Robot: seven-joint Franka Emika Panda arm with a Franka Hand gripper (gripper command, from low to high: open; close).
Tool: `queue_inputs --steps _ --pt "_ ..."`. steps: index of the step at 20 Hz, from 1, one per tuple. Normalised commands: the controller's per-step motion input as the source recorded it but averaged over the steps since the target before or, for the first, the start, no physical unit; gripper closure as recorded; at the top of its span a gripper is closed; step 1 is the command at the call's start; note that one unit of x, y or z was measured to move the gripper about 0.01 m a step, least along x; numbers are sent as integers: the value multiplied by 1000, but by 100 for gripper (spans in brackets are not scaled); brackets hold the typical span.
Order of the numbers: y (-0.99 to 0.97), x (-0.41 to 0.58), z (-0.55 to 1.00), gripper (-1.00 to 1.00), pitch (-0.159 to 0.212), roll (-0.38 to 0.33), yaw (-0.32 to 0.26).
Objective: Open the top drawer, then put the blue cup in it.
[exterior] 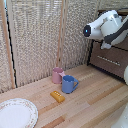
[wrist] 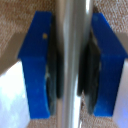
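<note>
Gripping top drawer (exterior: 111,55) handle (wrist: 74,64), tool (wrist: 73,65) clamps bar; you've drawer unopened, blue cup (exterior: 68,84) mid-counter (exterior: 95,102) untouched.

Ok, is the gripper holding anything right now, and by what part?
Yes. In the wrist view the gripper has its blue jaws closed on the silver bar handle of the top drawer, one jaw on each side of the bar.

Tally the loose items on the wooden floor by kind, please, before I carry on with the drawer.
Mugs: 2, the blue cup and the pink mug
Plates: 1, the white plate
Small orange blocks: 1, the orange block
Total: 4
</note>
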Motion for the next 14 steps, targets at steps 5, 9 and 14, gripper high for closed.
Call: queue_inputs --steps 5,9,14 --pt "907 188 -319 100 -127 17 14" --pt "926 161 -319 100 -130 9 9" --pt "934 167 -299 100 -124 1 4"
